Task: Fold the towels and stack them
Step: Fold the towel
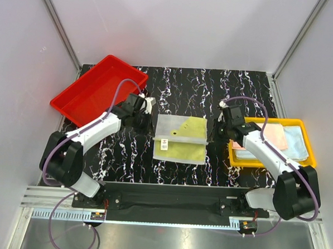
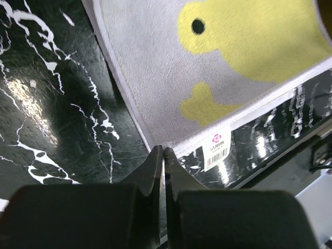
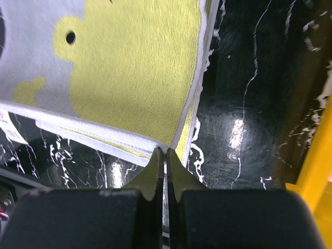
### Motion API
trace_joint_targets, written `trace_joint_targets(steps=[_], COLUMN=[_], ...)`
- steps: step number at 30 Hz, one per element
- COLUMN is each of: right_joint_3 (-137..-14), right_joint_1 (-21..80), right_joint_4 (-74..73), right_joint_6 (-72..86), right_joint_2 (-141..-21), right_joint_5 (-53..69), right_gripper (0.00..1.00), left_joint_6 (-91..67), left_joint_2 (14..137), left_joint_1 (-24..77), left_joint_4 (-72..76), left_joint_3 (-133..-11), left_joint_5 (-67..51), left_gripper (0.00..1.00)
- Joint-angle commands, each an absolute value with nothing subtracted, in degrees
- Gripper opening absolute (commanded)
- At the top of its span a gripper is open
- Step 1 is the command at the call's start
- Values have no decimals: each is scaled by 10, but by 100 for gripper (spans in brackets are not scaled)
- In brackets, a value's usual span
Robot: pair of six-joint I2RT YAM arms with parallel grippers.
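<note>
A yellow-and-white towel [image 1: 179, 139] with a duck pattern lies folded over itself at the middle of the black marble table [image 1: 241, 89]. Its upper layer ends in an edge carrying a small white tag [image 1: 164, 144]. My left gripper [image 1: 153, 130] is shut on the left corner of that edge. In the left wrist view its tips [image 2: 163, 150] meet the towel [image 2: 171, 67] beside the tag [image 2: 218, 150]. My right gripper [image 1: 211, 136] is shut on the right corner. The right wrist view shows its tips [image 3: 166, 150] on the towel [image 3: 129, 67], with lower layers peeking out underneath.
A yellow tray [image 1: 278, 120] at the right holds more towels, a pink one [image 1: 275, 136] and a pale blue one [image 1: 297, 139]. Its rim [image 3: 316, 155] shows in the right wrist view. A red tray [image 1: 95, 90] stands at the back left.
</note>
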State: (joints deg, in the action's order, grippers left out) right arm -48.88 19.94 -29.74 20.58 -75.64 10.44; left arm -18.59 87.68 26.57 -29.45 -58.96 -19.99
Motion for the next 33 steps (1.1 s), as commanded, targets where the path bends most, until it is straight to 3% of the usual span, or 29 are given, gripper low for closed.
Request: trace_joint_targets(steps=[1,16,21,24,29,33], right_joint_3=[-526,-393,-393,-395,-458,-398], right_joint_1=[208,237,241,243,243,254], right_joint_4=[-354,-302,-298,-289,-345,-327], right_joint_6=[210,291,297,293,279,301], right_joint_2=[-716,-681,-689,-685,-683,-654], right_joint_5=[20,71,68,77,56,76], right_gripper=[0,3,7,0,0,4], left_joint_6=[-212,-235,-240,-244,-232,-242], left_joint_2=[833,844,832,818,820,804], left_joint_1=[272,298,299,299,300,303], left_joint_4=[-295,-258,-258,-256,-303,-277], left_joint_3=[-616,-514,-510,-514,-577,-528], left_joint_5=[-164,-140,-120,-109,-99,-106], left_gripper=[0,0,0,0,0,0])
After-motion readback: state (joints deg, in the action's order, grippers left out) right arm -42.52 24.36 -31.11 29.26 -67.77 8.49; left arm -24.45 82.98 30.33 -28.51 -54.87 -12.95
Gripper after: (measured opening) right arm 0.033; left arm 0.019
